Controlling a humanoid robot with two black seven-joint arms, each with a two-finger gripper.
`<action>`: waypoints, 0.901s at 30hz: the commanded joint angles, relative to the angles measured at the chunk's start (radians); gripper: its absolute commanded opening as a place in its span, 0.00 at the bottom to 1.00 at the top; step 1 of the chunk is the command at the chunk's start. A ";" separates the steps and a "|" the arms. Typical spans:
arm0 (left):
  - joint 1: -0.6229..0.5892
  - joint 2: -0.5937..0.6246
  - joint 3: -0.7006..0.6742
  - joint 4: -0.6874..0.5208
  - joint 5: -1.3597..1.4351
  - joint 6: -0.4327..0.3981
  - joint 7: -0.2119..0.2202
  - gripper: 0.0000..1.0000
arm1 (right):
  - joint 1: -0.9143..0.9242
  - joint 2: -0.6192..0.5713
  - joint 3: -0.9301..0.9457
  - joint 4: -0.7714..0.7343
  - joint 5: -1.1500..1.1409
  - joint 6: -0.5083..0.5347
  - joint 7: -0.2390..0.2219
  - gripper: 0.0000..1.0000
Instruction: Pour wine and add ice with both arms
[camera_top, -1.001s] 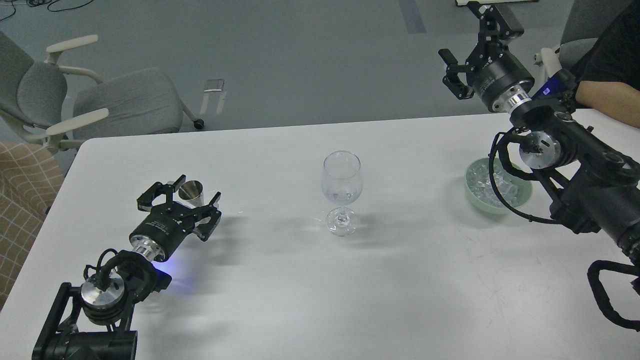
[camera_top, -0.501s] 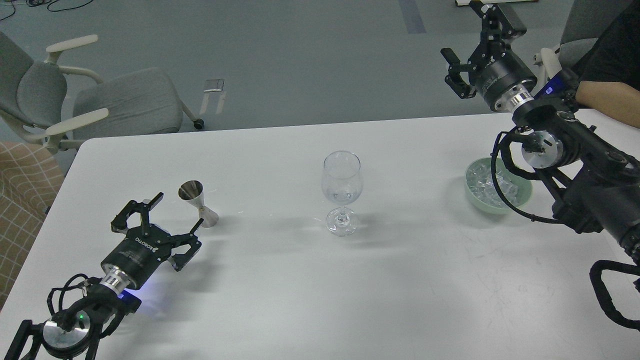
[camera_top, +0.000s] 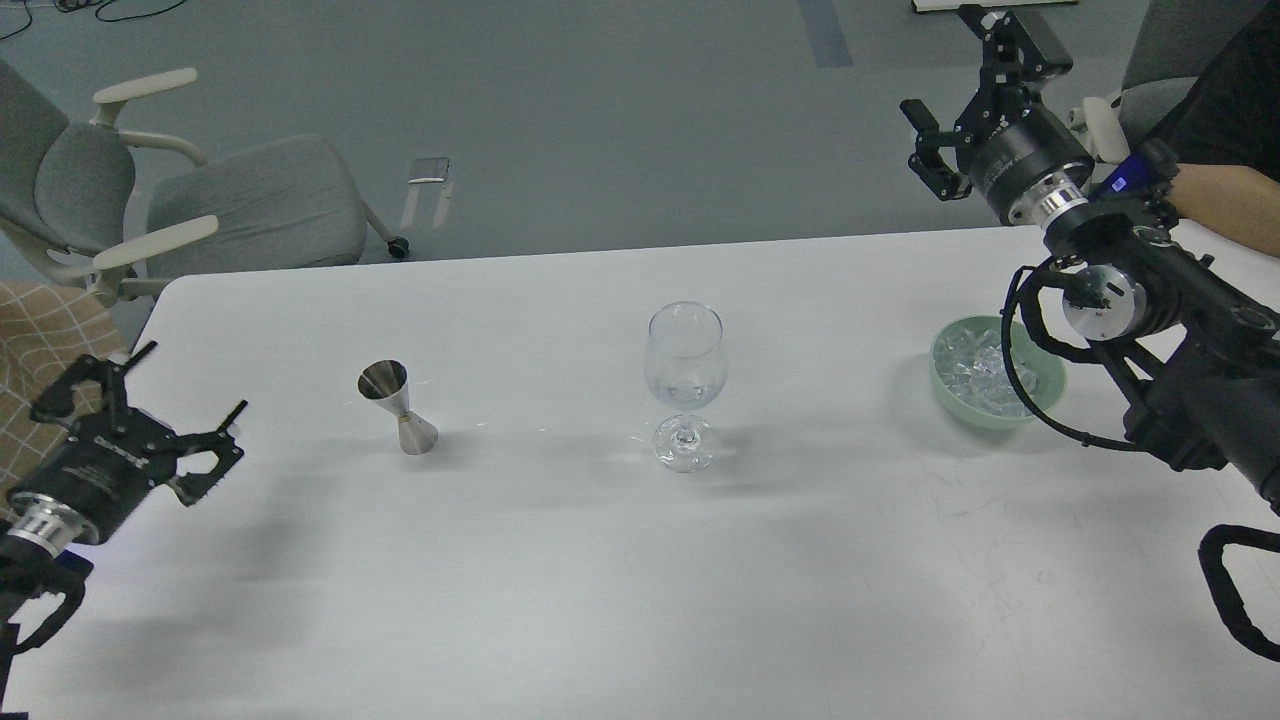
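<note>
A clear stemmed wine glass (camera_top: 685, 380) stands at the table's middle with a little clear wine (camera_top: 684, 392) in its bowl. A steel double-cone jigger (camera_top: 396, 408) stands upright to its left. A pale green bowl (camera_top: 1042, 403) holds several clear ice cubes (camera_top: 978, 372) at the right. My left gripper (camera_top: 190, 385) is open and empty at the table's left edge, well left of the jigger. My right gripper (camera_top: 950, 70) is open and empty, raised high beyond the table's far edge, above and behind the bowl.
The white table (camera_top: 600, 580) has its far edge (camera_top: 560, 255) behind the glass. A grey office chair (camera_top: 190, 215) stands beyond the far left corner. A person's bare arm (camera_top: 1225, 205) reaches in at the right edge. A checked cloth (camera_top: 40, 340) lies at the left.
My left gripper has let go of the jigger and drawn back left toward the table's edge; the jigger stays standing. My right gripper has shifted slightly right.
</note>
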 joint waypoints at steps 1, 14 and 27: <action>-0.161 0.018 0.010 0.050 0.225 0.001 -0.167 0.98 | -0.006 -0.029 -0.012 0.025 -0.010 -0.008 -0.001 1.00; -0.344 -0.040 0.079 0.030 0.417 0.001 -0.316 0.98 | -0.034 -0.331 -0.235 0.275 -0.269 -0.175 0.005 1.00; -0.385 -0.122 0.142 0.030 0.413 0.001 -0.315 0.98 | -0.242 -0.476 -0.265 0.347 -1.037 -0.403 0.025 1.00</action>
